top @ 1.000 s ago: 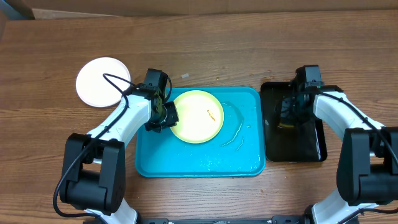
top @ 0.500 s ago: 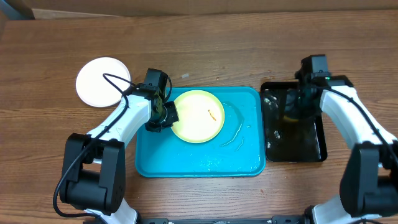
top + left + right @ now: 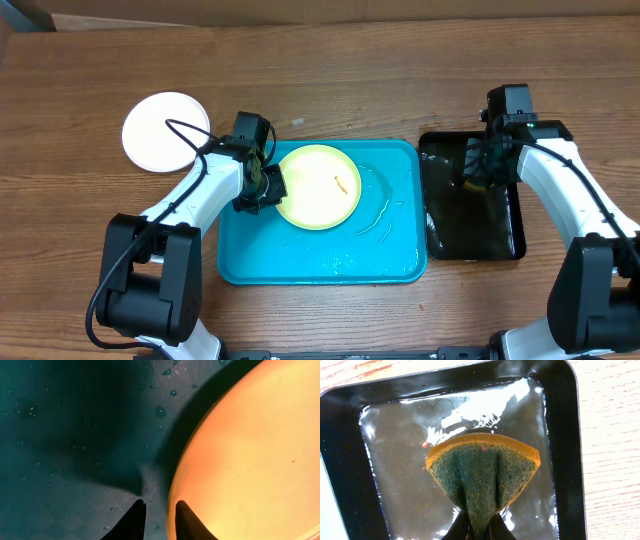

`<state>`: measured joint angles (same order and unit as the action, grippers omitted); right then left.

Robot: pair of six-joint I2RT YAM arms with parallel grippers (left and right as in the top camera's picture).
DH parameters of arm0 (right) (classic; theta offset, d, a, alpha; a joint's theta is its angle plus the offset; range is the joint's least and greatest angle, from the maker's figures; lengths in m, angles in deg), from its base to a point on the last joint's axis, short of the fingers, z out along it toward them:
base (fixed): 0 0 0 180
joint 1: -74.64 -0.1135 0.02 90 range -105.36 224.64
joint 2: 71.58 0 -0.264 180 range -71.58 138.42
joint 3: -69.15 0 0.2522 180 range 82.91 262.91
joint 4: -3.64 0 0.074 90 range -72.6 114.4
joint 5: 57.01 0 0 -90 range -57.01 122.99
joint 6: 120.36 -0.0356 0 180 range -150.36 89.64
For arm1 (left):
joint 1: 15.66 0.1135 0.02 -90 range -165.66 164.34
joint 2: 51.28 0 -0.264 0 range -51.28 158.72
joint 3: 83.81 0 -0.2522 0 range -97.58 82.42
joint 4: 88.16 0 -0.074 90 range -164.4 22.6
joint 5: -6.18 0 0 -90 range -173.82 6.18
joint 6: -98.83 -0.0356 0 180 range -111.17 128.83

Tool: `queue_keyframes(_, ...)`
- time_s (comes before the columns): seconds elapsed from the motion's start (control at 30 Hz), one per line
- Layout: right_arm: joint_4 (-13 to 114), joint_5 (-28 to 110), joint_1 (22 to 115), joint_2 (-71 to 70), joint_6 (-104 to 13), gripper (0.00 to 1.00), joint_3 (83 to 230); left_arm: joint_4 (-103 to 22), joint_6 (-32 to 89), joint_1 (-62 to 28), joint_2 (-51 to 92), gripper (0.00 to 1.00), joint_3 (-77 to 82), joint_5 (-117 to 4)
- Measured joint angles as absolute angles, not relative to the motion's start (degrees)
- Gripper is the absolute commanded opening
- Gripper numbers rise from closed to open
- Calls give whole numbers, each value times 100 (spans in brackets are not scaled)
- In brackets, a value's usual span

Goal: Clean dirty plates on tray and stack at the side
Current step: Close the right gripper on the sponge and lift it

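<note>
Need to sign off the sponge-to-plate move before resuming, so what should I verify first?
1. Sponge gripped by right pincer: ok, pinched and folded.
2. Left pincer holds yellow-green plate: ok, rim sits between the jaws.
3. Plate lies inside blue tray: ok.
4. Dirt to scrub located: ok, orange streak on plate.
5. Sponge raised above black tray: ok.
6. Stacking spot: ok, white plate sits outside the blue tray, on its left.

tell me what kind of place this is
Probably a robot lab bench staged as a dishwashing station, not a real kitchen: a wooden table, a wet cyan tray holding a yellow-green plate, and a sponge held over a wet black tray by the right gripper.
</note>
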<state>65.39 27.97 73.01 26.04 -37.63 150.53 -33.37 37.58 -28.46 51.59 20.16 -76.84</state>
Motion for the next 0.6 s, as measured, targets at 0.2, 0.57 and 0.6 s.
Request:
queue_keyframes(0.2,6449,2780,7301,2604,-3763,4,15053,-3378,3758,-2846,5159,9,2025,-7704)
queue_keyframes(0.57,6583,2120,6851,2604,-4146,4,15053,-3378,3763,-2846,5159,14,2025,-7706)
queue_keyframes(0.6,6589,2045,6794,2604,-4157,4,15053,-3376,3765,-2846,5159,14,2025,-7708)
